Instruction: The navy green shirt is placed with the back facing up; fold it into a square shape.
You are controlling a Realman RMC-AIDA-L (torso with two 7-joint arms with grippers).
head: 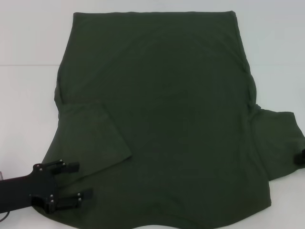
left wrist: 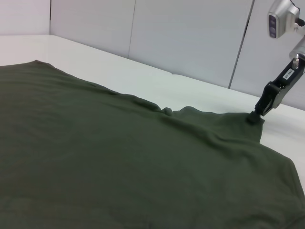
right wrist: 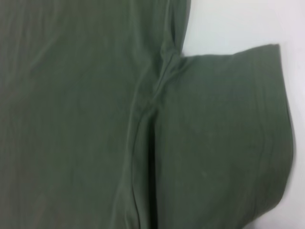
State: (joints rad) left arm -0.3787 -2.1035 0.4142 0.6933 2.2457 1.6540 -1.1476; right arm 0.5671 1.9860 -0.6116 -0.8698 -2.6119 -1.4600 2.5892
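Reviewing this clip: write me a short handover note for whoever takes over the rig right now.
Left gripper: open, low over the near-left corner of the navy green shirt, holding nothing.
Right gripper: at the outer edge of the right sleeve, touching the cloth; whether it is gripping cannot be told.
Shirt: spread on the white table, plain side up, hem away from the robot.
Done: left sleeve already folded in over the body.
Left: fold the right sleeve in, then fold the body into a square.
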